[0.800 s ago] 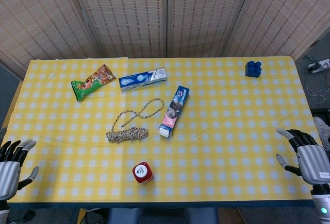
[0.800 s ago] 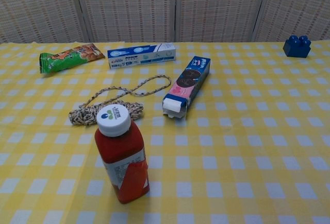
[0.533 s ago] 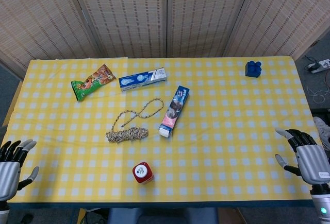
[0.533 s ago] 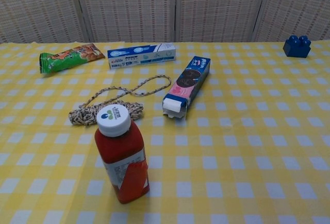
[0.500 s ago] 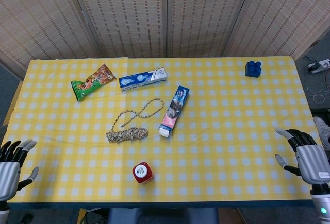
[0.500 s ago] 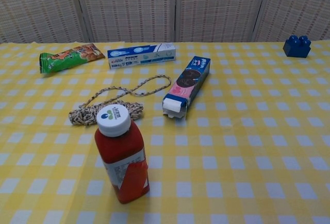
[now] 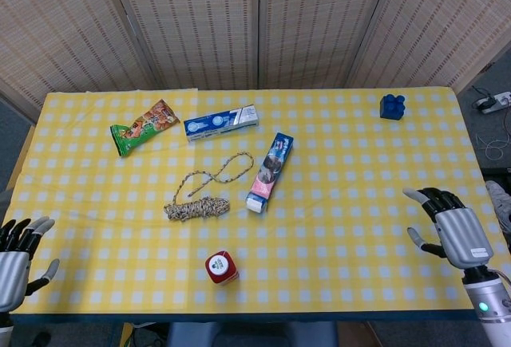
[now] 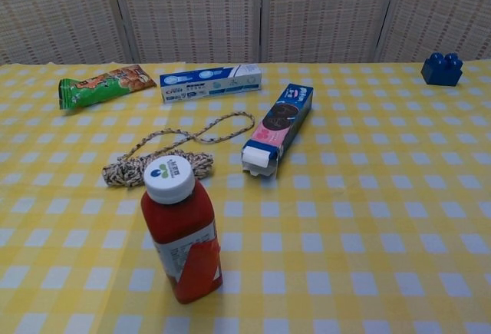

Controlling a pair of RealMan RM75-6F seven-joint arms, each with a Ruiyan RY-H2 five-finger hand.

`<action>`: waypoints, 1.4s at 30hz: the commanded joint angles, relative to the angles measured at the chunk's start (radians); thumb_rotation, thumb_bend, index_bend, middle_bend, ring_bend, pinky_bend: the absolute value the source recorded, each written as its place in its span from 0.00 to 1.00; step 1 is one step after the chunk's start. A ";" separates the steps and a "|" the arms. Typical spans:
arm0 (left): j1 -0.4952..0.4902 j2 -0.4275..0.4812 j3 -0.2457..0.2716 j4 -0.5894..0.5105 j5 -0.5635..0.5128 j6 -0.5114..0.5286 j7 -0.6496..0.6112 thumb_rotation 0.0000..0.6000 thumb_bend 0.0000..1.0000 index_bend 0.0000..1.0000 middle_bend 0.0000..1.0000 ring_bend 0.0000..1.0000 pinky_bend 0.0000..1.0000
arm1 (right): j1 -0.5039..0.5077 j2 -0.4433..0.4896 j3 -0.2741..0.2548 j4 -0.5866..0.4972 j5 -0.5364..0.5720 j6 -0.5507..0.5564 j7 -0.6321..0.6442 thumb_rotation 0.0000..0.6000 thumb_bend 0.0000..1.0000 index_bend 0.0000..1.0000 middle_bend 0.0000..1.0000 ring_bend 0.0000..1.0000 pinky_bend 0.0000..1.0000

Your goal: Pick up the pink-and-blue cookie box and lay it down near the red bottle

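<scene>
Pink-and-blue cookie box point(image 7: 269, 171) lies flat near table centre, long axis pointing from near edge toward far edge, opened flap end nearest me. Red bottle point(image 7: 221, 267) stands upright by near edge, well apart from box. Coiled rope point(image 7: 200, 197) just beside box, toward left edge.

My right hand point(image 7: 447, 232) empty, fingers spread, above near right corner. My left hand point(image 7: 16, 261) empty, fingers apart, off near left corner.

My judgement: reach with right hand, grip box across long sides at middle, avoid rope, lift level, lay down clear of bottle so bottle not toppled.
</scene>
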 commanded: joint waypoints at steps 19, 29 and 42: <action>0.017 0.004 0.006 0.002 0.000 0.016 -0.007 1.00 0.33 0.22 0.19 0.12 0.05 | 0.559 -0.131 0.185 -0.012 0.303 -0.661 -0.231 1.00 0.95 0.21 0.27 0.18 0.21; 0.028 0.006 0.007 0.005 -0.004 0.024 -0.018 1.00 0.33 0.22 0.19 0.12 0.05 | 0.763 -0.295 0.189 0.162 0.566 -0.790 -0.382 1.00 1.00 0.21 0.27 0.18 0.21; 0.043 0.012 0.004 0.030 -0.015 0.039 -0.055 1.00 0.33 0.22 0.19 0.12 0.05 | 0.966 -0.505 0.137 0.406 0.785 -0.809 -0.524 1.00 1.00 0.21 0.28 0.18 0.21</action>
